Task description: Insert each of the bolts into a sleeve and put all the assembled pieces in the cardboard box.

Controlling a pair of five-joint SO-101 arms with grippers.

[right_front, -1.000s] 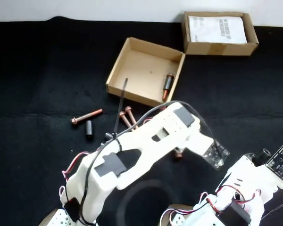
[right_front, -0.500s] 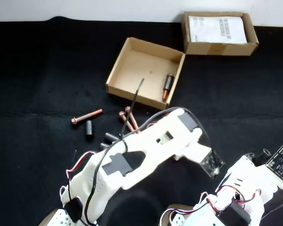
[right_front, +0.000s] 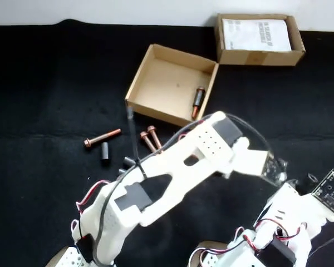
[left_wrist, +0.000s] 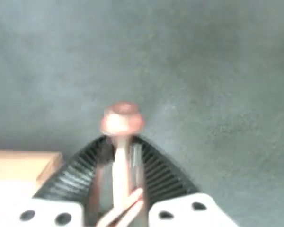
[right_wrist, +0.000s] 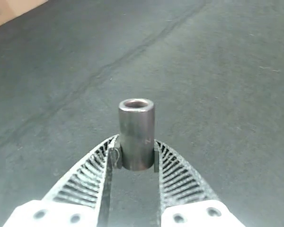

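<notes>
Left gripper (left_wrist: 120, 142) clamps a copper bolt (left_wrist: 122, 119) by the shank, its ribbed fingers closed tight on either side and the flanged head standing just past the tips, above dark cloth. Right gripper (right_wrist: 136, 144) is likewise closed on a grey sleeve (right_wrist: 136, 123), held upright by its lower half with the open bore facing the wrist camera. Seen from the high view, the left arm (right_front: 200, 150) stretches from the near left across the middle of the table, its far end just beside the right arm (right_front: 289, 211) at the near right corner. Beyond them, the open cardboard box (right_front: 156, 80) holds one assembled piece (right_front: 198, 100), lying against its right wall. In front of the box on the black cloth (right_front: 44, 89) lie a pair of bolts (right_front: 154, 137), side by side and partly under the left arm. A loose bolt (right_front: 103, 137) lies to their left, with a loose sleeve (right_front: 105, 151) just beside it and two more sleeves (right_front: 128, 161) near the arm's cable. Behind, at the table's far edge, a second box (right_front: 259, 55) holds a printed sheet (right_front: 256, 34).
</notes>
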